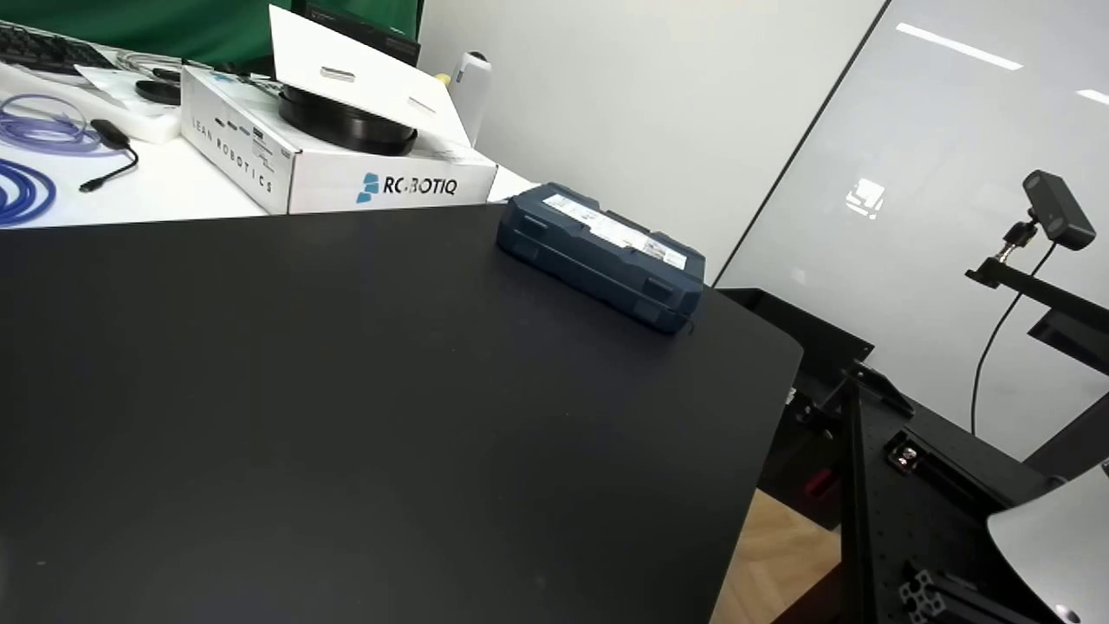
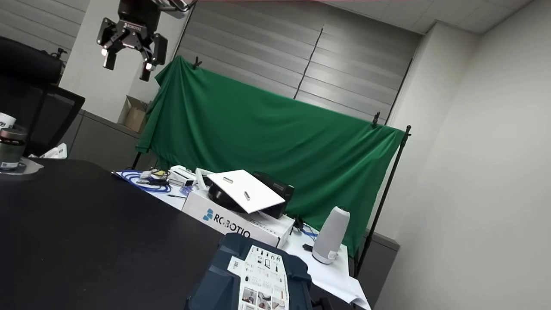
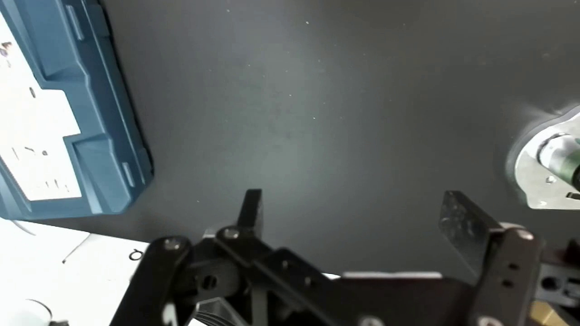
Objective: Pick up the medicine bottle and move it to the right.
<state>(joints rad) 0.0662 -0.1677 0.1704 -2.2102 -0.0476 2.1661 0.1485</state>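
Note:
The medicine bottle (image 2: 10, 148) seems to be the small upright cylinder at the left edge of an exterior view, greyish with a dark band and lid, with a white piece at its top. It stands on a silver plate (image 2: 33, 166). In the wrist view a whitish and green cylinder (image 3: 559, 156), likely the same bottle, is cut by the right edge, on the silver plate (image 3: 529, 183). My gripper (image 2: 127, 71) hangs high above the black table, open and empty. Its fingers (image 3: 353, 203) are wide apart, left of the bottle in the wrist view. The remaining exterior view does not show the bottle.
A dark blue case (image 1: 602, 251) with a white label lies near the table's corner; it also shows in the wrist view (image 3: 97, 149). Behind the black table (image 1: 346, 390), a white desk holds a Robotiq box (image 1: 390, 186) and cables. A black chair (image 2: 34, 90) stands behind.

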